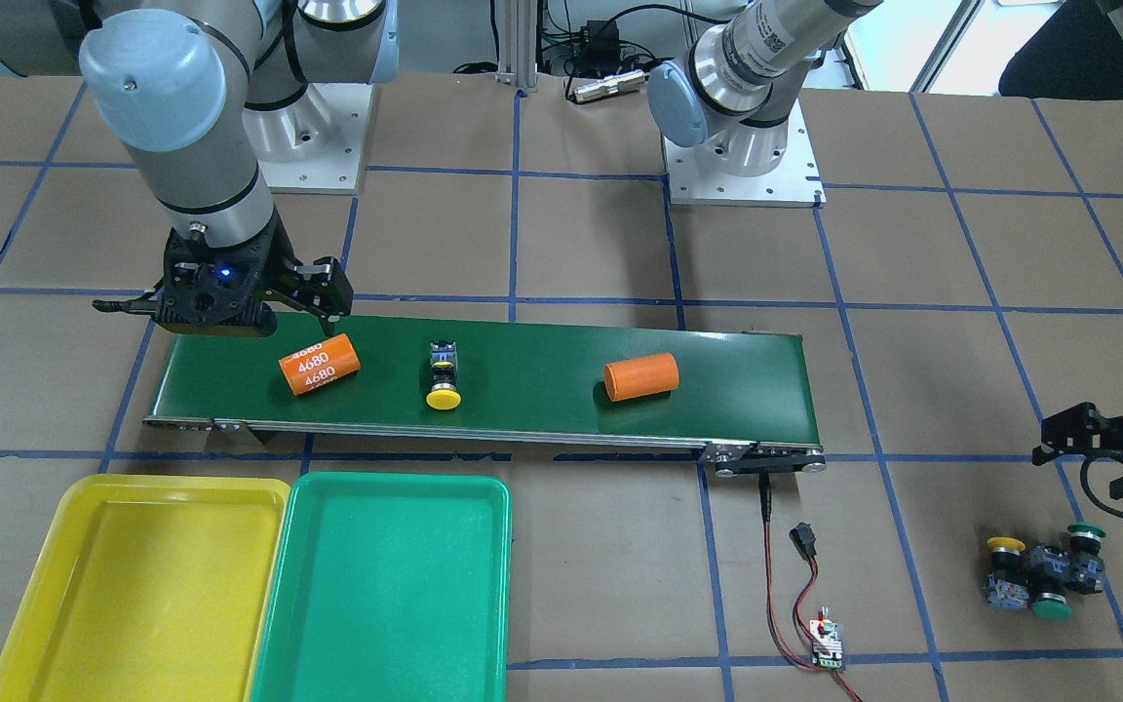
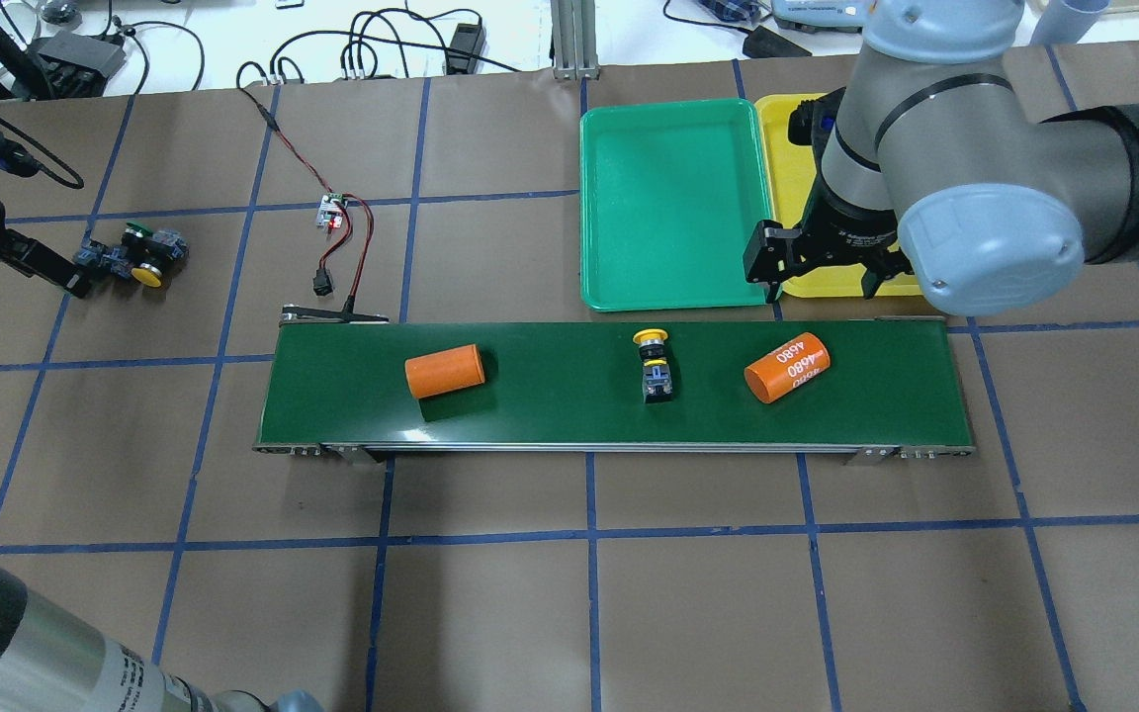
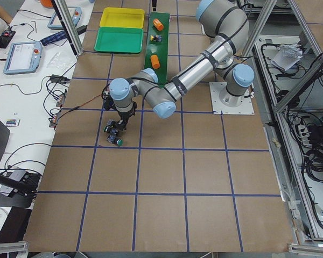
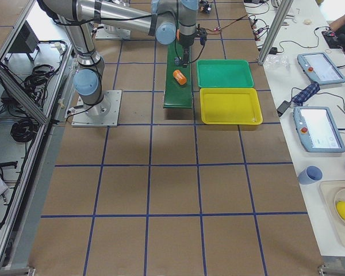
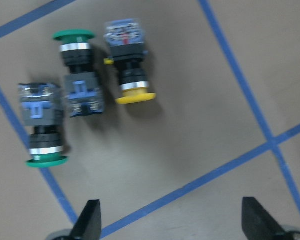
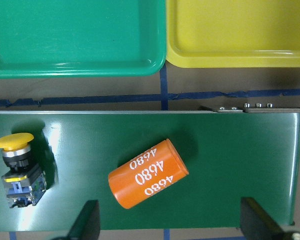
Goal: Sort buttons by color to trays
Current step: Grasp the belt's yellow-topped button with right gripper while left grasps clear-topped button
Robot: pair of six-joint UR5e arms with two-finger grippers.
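Button (image 1: 444,377) lies across conveyor belt (image 1: 532,375), short of both edges.

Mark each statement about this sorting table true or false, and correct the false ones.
1. The yellow tray and the green tray are both empty. True.
2. The conveyor belt carries the cylinder marked 4680 and a plain orange cylinder. True.
3. The button on the belt is green. False: it is a yellow button.
4. Three buttons lie together on the table, off the belt. True.
5. The right gripper holds the marked cylinder. False: it is open and empty, and the cylinder lies on the belt.
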